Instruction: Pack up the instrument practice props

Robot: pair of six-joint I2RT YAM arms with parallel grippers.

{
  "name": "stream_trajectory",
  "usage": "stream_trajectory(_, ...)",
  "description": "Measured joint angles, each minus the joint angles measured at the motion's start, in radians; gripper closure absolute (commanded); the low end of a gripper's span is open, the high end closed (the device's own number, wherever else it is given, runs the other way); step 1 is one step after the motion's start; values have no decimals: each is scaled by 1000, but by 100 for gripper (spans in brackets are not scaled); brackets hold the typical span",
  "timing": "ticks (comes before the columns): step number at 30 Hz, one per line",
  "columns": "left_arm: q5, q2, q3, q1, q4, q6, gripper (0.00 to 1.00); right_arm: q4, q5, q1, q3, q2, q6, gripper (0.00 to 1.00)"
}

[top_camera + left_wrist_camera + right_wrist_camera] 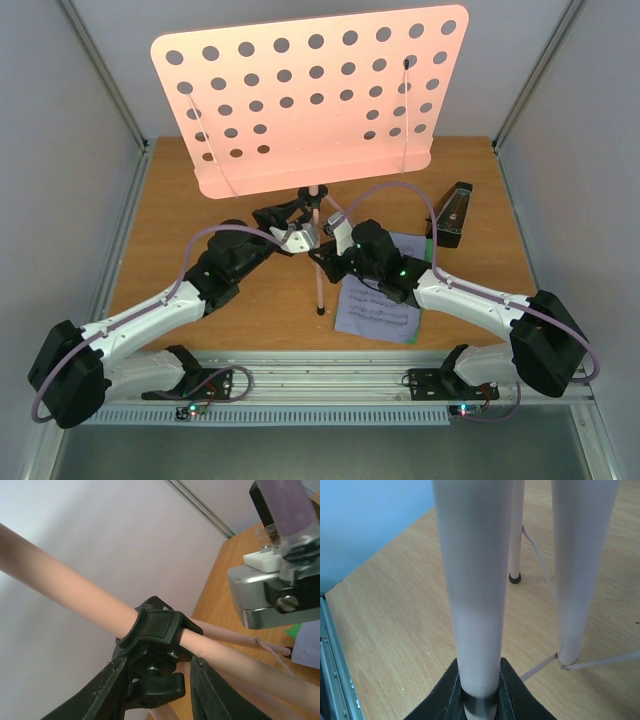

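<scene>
The pink music stand point(310, 100) stands upright mid-table on its tripod, its hole-punched desk facing the arms. My left gripper point(159, 662) is open at the pole's black clamp point(157, 630). Its fingers straddle the clamp's black knob point(157, 687), with a small gap on the right side. My right gripper point(479, 680) is shut on the stand's pink pole point(472, 580), low down, just right of the left one point(290, 232). A pale blue sheet of music point(375, 305) lies under the right arm, with a green sheet point(428, 243) peeking out beyond it. The black metronome point(452, 215) stands at the right.
The wooden table point(200, 200) is walled in by grey panels on the left, right and back. A metal rail point(320, 375) runs along the near edge. One tripod leg ends in a black foot point(320, 311) near the front, and thin braces point(540, 667) link the legs.
</scene>
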Motion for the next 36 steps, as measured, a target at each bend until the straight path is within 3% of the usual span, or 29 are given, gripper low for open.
stream_trajectory(10, 30, -2, 7, 14, -5, -44, 73, 0, 3, 0, -2, -2, 0, 99)
stream_trajectory(19, 112, -2, 102, 45, -174, -352, 76, 0, 9, -1, -8, -11, 0, 99)
stream_trajectory(24, 116, -10, 106, 47, -190, -483, 61, -1, 8, -1, -9, -13, 0, 99)
stream_trajectory(28, 129, -29, 95, 51, -185, -504, 50, -1, 8, -1, -9, -13, 0, 99)
stream_trajectory(33, 142, -56, 46, 51, -174, -464, 49, -1, 8, -1, -9, -13, 0, 99)
stream_trajectory(36, 137, -57, 31, 51, -173, -423, 54, -1, 8, -1, -9, -13, 0, 99)
